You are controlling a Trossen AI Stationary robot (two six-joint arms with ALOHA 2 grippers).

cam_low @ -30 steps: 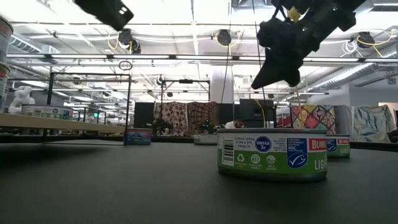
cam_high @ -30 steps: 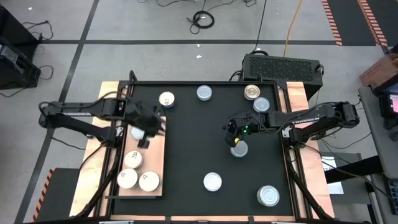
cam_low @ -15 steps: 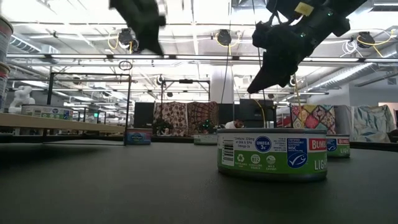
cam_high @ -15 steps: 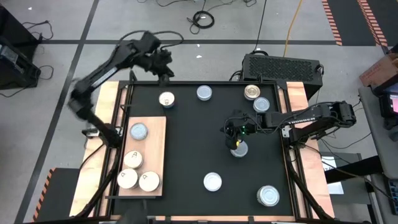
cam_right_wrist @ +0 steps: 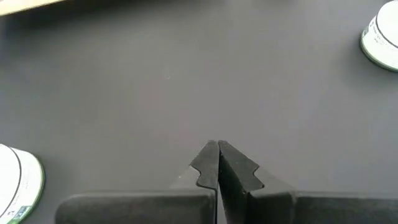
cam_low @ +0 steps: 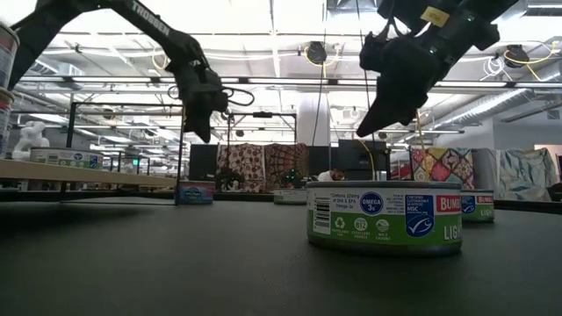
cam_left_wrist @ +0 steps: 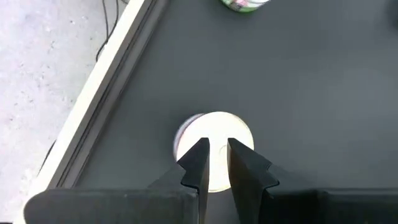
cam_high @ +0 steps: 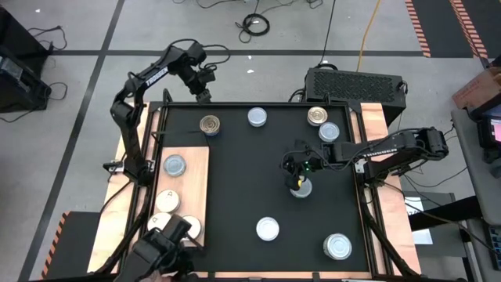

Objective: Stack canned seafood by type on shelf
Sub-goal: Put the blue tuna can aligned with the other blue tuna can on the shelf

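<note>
Several round tins of canned seafood lie on the black mat, and more rest on the wooden shelf (cam_high: 192, 176) at the left. My left gripper (cam_high: 205, 94) hangs over the mat's far left edge, above and just beyond a cream-topped tin (cam_high: 209, 125). In the left wrist view its fingers (cam_left_wrist: 194, 165) stand a narrow gap apart with that tin (cam_left_wrist: 214, 134) below them. My right gripper (cam_high: 297, 177) is shut and hovers over a tin (cam_high: 301, 189) right of the mat's middle. In the right wrist view the right gripper (cam_right_wrist: 217, 149) has only bare mat under it.
On the shelf sit a silver-topped tin (cam_high: 174, 164) and cream-topped tins (cam_high: 167, 200). More tins stand at the far edge (cam_high: 257, 117), far right (cam_high: 316, 116) and near edge (cam_high: 268, 229). A dark shape (cam_high: 163, 252) overlaps the shelf's near end. A black box (cam_high: 356, 82) stands beyond the table.
My left gripper has swung from over the shelf, beside the silver-topped tin, toward the far edge, and has turned as it went. That tin has stayed on the shelf. A dark shape has come in over the shelf's near end. My right gripper has rolled slightly in place.
</note>
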